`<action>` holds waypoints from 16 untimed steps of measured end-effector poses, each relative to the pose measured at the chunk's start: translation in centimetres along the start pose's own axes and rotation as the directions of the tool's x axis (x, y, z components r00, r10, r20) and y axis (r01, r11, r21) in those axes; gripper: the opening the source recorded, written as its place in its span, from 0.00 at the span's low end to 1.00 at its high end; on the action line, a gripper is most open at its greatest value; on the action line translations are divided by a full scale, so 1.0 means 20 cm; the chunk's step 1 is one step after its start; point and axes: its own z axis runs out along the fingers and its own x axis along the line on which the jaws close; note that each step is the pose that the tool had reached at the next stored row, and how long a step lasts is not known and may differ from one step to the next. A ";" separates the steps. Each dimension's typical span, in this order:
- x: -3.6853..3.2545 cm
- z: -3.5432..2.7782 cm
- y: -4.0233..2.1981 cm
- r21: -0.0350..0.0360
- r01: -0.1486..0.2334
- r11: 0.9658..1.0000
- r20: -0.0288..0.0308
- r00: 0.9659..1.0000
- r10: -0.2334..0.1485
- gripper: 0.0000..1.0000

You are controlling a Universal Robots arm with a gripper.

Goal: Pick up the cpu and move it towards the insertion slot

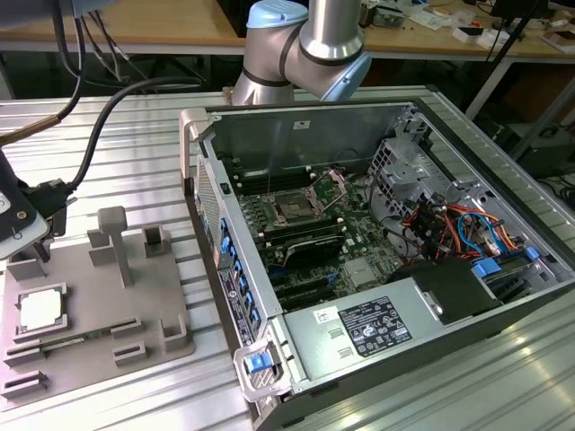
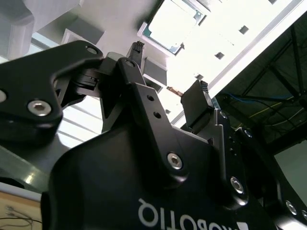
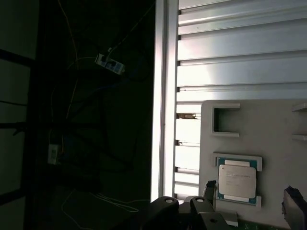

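The task is at its very start. The small square cpu with the silvery-white metal top [image 3: 236, 179] lies flat in its framed recess on the pale grey moulded fixture plate [image 1: 99, 305], which sits on the ribbed aluminium worktop [image 1: 135, 126] at the exterior view's left. The black two-fingered claw [image 2: 168, 76] hangs over that plate with its fingers spread apart and nothing between them. In both wrist views the chip shows beyond the fingertips, clear of them, so no contact has been made.

The insertion slot [image 1: 294, 208], a square socket with a dark centre and its metal plate hinged up, lies inside the open grey computer case [image 1: 305, 135], well apart from the chip. By my reading, neither the pickup nor the carry is done.
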 end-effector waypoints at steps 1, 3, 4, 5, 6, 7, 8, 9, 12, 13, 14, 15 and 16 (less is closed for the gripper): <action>0.000 0.000 0.000 0.000 0.000 1.000 0.000 1.000 0.000 0.60; 0.000 0.000 0.000 0.000 0.000 1.000 0.000 1.000 0.000 0.60; 0.000 0.000 0.000 0.000 0.000 1.000 0.000 1.000 0.000 0.60; 0.000 0.000 0.000 -0.001 0.000 1.000 0.000 1.000 0.000 0.60; 0.000 0.000 0.000 -0.001 0.000 1.000 0.000 1.000 0.000 0.60; 0.000 0.000 0.000 -0.001 0.000 1.000 0.000 1.000 0.000 0.60; 0.000 0.000 0.000 -0.001 0.000 1.000 0.000 1.000 0.000 0.60; 0.000 0.000 0.000 -0.001 0.000 1.000 0.000 1.000 0.000 0.60; 0.000 0.011 -0.001 -0.001 0.000 1.000 0.000 1.000 0.000 0.60; 0.000 0.017 -0.001 -0.001 0.000 1.000 0.000 1.000 0.000 0.60; 0.000 0.036 -0.008 -0.001 0.000 1.000 0.000 1.000 0.000 0.60; 0.001 0.047 -0.011 -0.001 0.000 1.000 0.000 1.000 0.000 0.60; 0.001 0.057 -0.014 -0.001 0.000 1.000 0.000 1.000 0.000 0.60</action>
